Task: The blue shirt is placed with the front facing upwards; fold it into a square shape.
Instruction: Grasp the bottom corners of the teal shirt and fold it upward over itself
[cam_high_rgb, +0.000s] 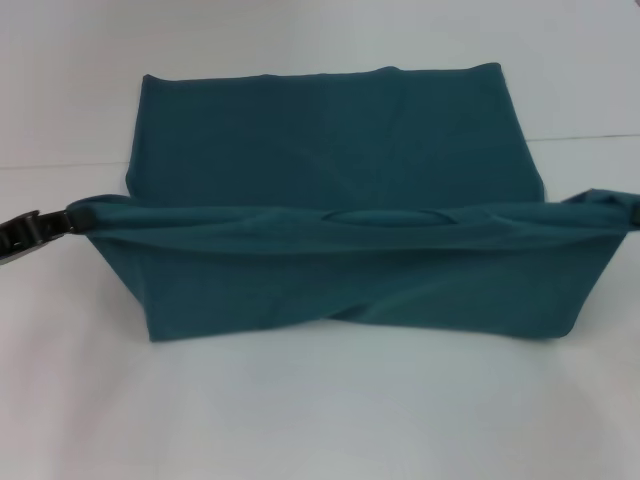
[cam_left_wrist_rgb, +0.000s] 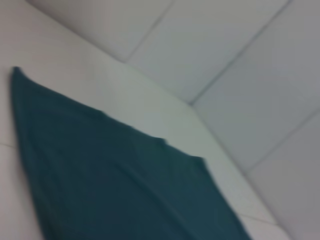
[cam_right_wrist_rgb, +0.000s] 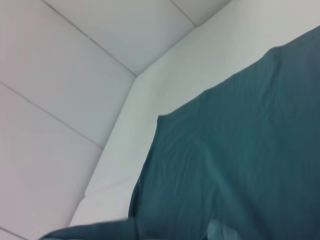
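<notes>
Teal cotton fills the head view: the blue shirt lies on the white table, its middle lifted into a taut ridge running nine to three o'clock, the left gripper pinching the nine o'clock end, while the right gripper, at the right edge of the view, pinches the bunched three o'clock corner. Left wrist view shows the shirt and white panels behind it. Right wrist view likewise shows cloth.

Matt teal cloth shirt on smooth white table
</notes>
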